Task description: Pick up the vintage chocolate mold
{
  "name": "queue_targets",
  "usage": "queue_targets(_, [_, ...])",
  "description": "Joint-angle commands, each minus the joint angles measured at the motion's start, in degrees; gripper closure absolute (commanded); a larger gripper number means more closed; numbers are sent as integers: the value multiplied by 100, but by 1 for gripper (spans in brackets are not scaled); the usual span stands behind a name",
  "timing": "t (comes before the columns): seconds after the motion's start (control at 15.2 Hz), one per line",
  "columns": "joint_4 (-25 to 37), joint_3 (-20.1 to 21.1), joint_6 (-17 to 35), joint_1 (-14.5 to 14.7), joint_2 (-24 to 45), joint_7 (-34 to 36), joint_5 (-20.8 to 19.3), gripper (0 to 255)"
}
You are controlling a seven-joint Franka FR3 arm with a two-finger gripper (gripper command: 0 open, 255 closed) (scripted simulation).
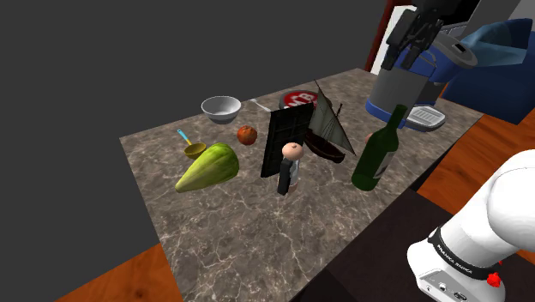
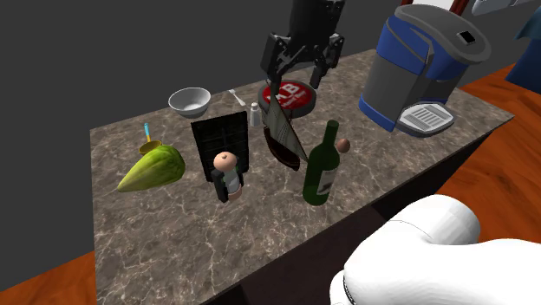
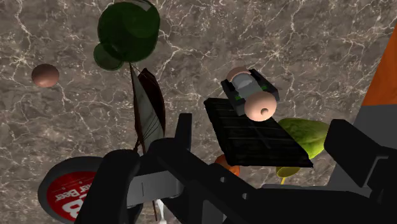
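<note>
Flat, black, gridded chocolate mold [image 1: 287, 129] stands on a veined marbled counter [image 1: 249, 236].

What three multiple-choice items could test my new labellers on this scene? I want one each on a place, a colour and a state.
1. Where is the doll relative to the chocolate mold?
A. close beside it
B. at the counter's far end from it
C. lying on top of it

2. What colour is the bottle?
A. red
B. white
C. green

3. How is the gripper?
A. shut on the chocolate mold
B. open, above the counter, holding nothing
C. shut, resting on the counter

Answers: 1 A, the doll stands right at the foot of the upright dark slab. 2 C, its body and neck are dark green. 3 B, its fingers stand apart in the air with nothing between them.
</note>
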Motion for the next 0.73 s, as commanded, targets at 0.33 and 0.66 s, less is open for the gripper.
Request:
queue_targets(0.33, [487, 152, 384, 318, 1153, -391, 5, 0])
queue_targets(0.66, [1105, 338, 624, 587, 2291, -747, -23, 0])
